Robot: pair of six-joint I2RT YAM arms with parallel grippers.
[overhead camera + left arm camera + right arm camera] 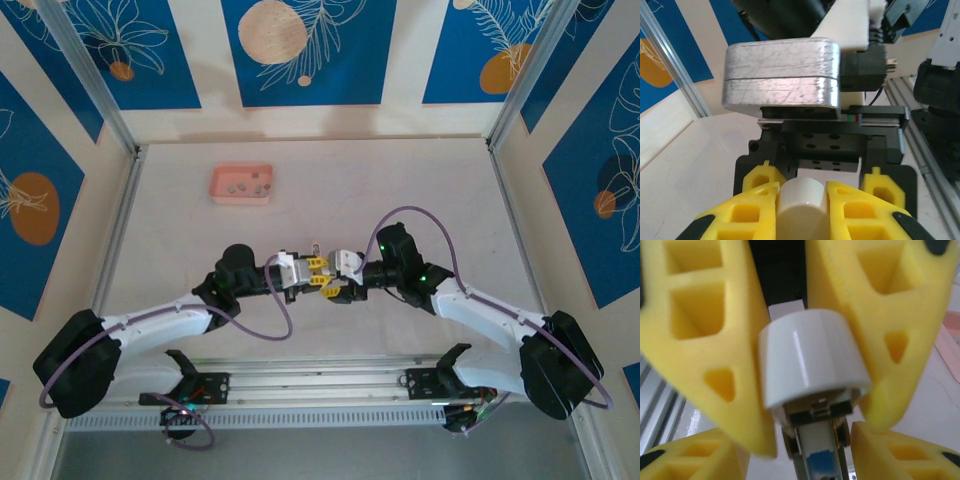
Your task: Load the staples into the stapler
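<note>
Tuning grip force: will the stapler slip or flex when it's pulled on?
Probably stiff: the stapler shows a white plastic-looking shell over a metal channel. Its glossy, rounded end looks slippery, so it may slide between the yellow fingers.

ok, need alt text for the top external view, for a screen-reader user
Seen from above, the left pincer and right pincer meet at the middle of the table, the left one holding a small white stapler and the right one closing on it. A shallow pink tray holding a few tiny grey staples sits apart from them, towards the far left.
</note>
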